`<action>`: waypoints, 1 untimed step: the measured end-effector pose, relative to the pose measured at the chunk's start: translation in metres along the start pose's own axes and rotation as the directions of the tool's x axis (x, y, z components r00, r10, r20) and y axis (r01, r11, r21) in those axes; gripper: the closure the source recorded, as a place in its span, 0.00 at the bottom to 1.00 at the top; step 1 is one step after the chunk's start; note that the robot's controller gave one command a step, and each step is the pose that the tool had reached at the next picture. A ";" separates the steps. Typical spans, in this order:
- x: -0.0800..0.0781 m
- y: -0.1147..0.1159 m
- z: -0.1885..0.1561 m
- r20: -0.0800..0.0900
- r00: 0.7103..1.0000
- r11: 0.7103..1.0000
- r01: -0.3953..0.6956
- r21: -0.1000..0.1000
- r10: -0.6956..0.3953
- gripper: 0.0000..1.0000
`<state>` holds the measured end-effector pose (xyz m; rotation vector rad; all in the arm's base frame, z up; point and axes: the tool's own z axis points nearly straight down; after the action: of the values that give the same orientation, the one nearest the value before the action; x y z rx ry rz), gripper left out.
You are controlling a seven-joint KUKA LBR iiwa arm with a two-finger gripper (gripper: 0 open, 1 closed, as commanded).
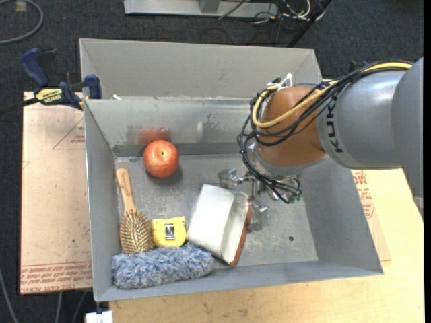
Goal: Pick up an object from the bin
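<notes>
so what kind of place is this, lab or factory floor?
Probably a robotics research lab: a grey KUKA arm reaches into a grey metal bin of unrelated household things, a red apple and a wooden hairbrush among them, with loose cables on the dark carpet behind.

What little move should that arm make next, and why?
Probably a small nudge down and toward the view's left: the gripper sits just beside the brown-edged right rim of the tilted white dish, the nearest thing, with the apple farther off.
</notes>
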<state>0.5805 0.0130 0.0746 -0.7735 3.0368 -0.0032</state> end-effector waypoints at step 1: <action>-0.025 0.019 0.000 0.020 0.999 0.999 -0.037 0.005 0.037 1.00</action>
<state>0.5936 0.0422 0.0745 -0.7124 3.0303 -0.0032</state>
